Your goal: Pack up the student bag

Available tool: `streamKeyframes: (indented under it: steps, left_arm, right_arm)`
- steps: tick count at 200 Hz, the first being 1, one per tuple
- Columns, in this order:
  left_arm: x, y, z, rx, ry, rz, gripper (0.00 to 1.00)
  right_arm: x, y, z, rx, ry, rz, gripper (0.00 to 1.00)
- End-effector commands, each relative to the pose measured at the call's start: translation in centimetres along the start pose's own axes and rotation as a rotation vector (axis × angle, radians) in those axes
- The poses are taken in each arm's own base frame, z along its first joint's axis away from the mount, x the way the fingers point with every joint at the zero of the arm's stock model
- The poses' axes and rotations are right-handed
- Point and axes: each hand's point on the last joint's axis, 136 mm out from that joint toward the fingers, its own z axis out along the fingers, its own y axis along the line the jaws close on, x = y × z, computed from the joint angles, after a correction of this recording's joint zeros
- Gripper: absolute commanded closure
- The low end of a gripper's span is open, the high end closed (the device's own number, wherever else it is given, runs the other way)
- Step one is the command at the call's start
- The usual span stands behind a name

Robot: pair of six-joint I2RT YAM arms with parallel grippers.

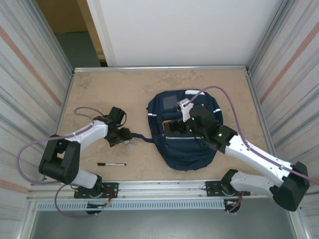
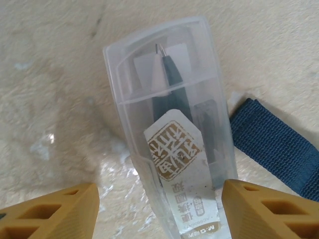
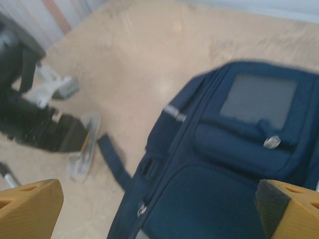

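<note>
Navy student bag (image 1: 182, 157) lies flat at centre-right of the top view, on the table (image 1: 124, 89). Right gripper (image 3: 159, 206) hangs over it, jaws spread wide, seemingly empty in the blurred wrist view. Left gripper (image 2: 159, 209), left of the bag, straddles a clear pen case (image 2: 169, 124), parted and not clamping it.

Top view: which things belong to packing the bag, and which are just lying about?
For the job: student bag; clear pen case; black marker, probably for packing.
Just fixtures, nothing loose: mounting rail; table.
</note>
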Motion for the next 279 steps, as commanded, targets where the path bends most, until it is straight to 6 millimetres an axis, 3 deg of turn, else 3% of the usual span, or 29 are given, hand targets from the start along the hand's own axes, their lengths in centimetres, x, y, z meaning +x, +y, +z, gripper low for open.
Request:
streamKeyframes:
  steps: [1,38,79,98,198,237,279]
  left_arm:
    - [0.5,0.3,0.9,-0.075,0.024,0.031,0.34]
    - [0.5,-0.9,0.8,-0.061,0.022,0.025,0.34]
    - [-0.1,-1.5,-3.5,-0.051,-0.091,0.043,0.34]
    - [-0.2,-1.9,-4.1,-0.036,-0.11,0.045,0.34]
    - [-0.6,-5.4,0.7,-0.029,-0.002,0.142,0.35]
    - [0.0,-3.7,1.9,-0.128,0.01,0.126,0.45]
    - [1.1,-2.4,1.9,-0.165,0.026,0.15,0.49]
  right_arm:
    - [0.3,1.7,0.5,-0.048,0.069,0.037,0.01]
    - [0.4,3.7,1.7,-0.069,0.107,-0.032,0.01]
    - [1.0,4.3,2.4,-0.07,0.141,-0.049,0.01]
    - [1.4,3.9,2.7,-0.046,0.154,-0.045,0.01]
    - [2.2,3.6,3.6,-0.018,0.183,-0.027,0.01]
    - [2.5,3.7,3.6,-0.022,0.194,-0.025,0.01]
    - [2.8,3.7,3.7,-0.023,0.194,-0.035,0.01]
